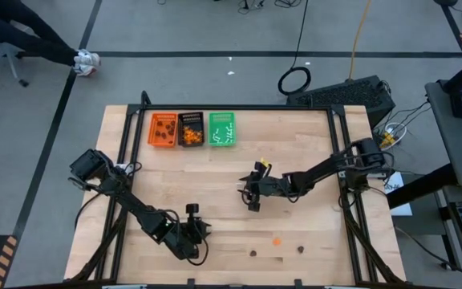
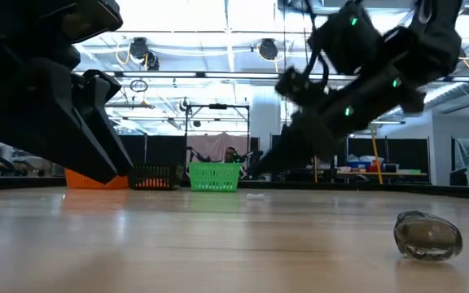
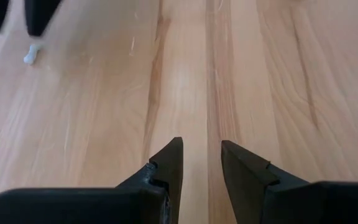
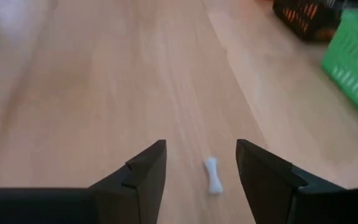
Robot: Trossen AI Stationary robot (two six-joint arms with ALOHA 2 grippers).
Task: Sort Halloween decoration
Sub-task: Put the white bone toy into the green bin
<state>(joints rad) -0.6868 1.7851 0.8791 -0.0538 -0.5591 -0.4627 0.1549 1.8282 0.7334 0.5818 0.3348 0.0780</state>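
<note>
The right pincer (image 4: 201,171) stands open and empty over the middle of the worktop (image 1: 295,144), a white bone-shaped stick (image 4: 212,174) lying on the wood between its fingers. The left pincer (image 3: 201,162) hovers partly open, holding nothing, near the front edge. Farther out lie an orange blob (image 1: 277,240) and two dark brown blobs (image 1: 301,249). Orange tray (image 1: 163,129), black tray (image 1: 191,129) and green tray (image 1: 221,129) line the far edge.

Overhead camera looks straight down on the table (image 1: 215,201); a low camera sights level across it. Both wrist cameras, close above the wood, share the white stick (image 4: 212,175).
</note>
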